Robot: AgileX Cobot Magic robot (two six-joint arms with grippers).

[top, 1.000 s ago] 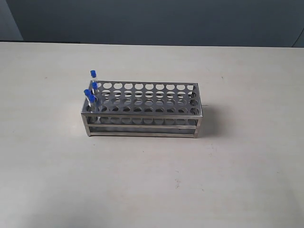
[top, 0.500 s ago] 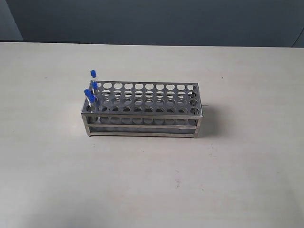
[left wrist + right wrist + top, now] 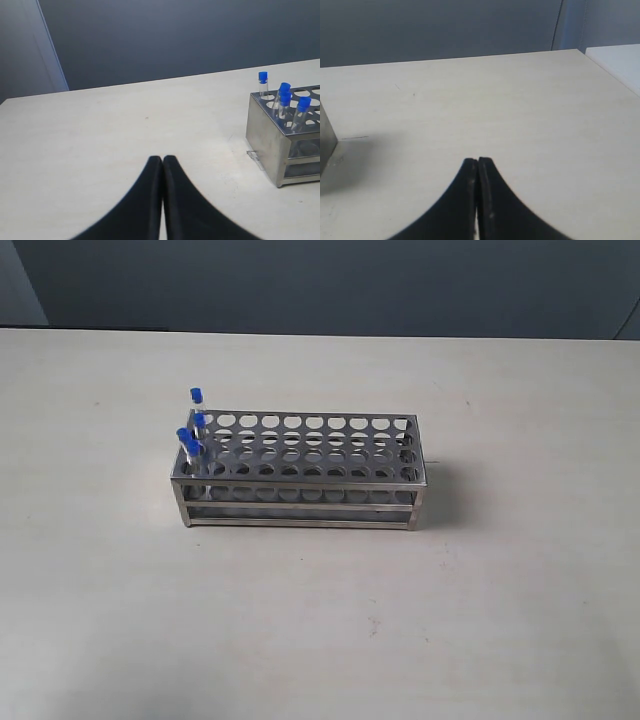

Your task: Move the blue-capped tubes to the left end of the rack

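Start with the table (image 3: pixel 120 620). It is wide and bare around the work, so nothing on it will stop a sliding object. If you bump the rack (image 3: pixel 300 502), I expect it to skate instead of holding its ground.

The rack stands near the middle of the table, its long side facing the exterior camera. Its frame is open and looks light. A push on either end would probably turn it, and then the hole rows no longer line up with your approach.

Neither arm shows in the exterior view. The left gripper (image 3: pixel 163 160) has its fingers pressed together with nothing between them, and it hangs above bare table well apart from the rack's end wall (image 3: pixel 270 145). The right gripper (image 3: pixel 478 161) is likewise closed and empty, with only a corner of the rack (image 3: pixel 325 135) at the edge of its view. Jaws this tight cannot take a tube, so going in without opening them would only knock things over.

The blue-capped tubes (image 3: pixel 199 420) are clustered at the left end of the rack, four caps (image 3: pixel 285 97) by the left wrist view. The job looks finished to me. A couple of tubes lean in their holes and stand above the top plate. The main risk now is a needless pass over that end that clips a cap and tips a tube out.
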